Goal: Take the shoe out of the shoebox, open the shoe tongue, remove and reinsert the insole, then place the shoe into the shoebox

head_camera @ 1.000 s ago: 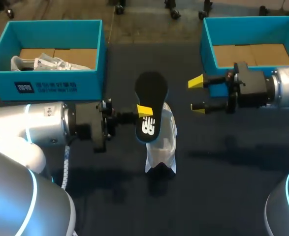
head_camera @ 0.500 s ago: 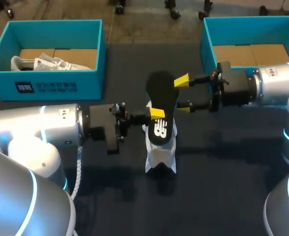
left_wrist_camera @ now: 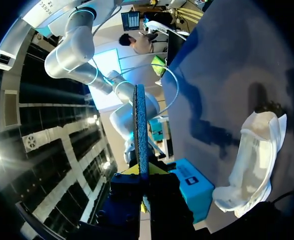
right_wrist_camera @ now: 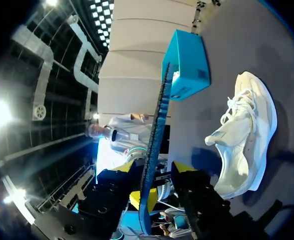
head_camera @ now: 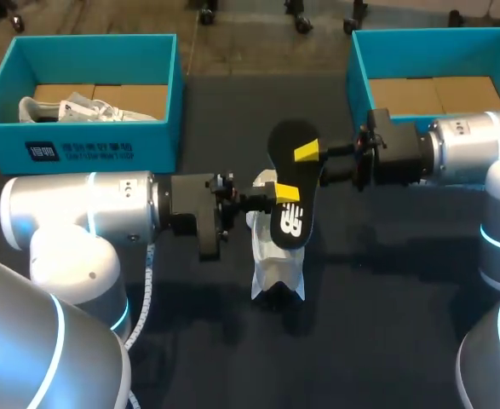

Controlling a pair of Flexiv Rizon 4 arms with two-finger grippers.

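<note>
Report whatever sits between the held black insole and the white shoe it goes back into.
Nothing visible does. The black foam insole hangs over the white mesh sneaker; the right arm's jaws straddle its far end, away from the shoe's opening.

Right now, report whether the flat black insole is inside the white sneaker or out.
Out: the flat black insole hangs above the white sneaker, pinched by the left gripper.

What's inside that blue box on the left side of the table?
In the blue box a white shoe lies on a brown cardboard floor. The near wall hides the shoe's lower part and the floor's front.
</note>
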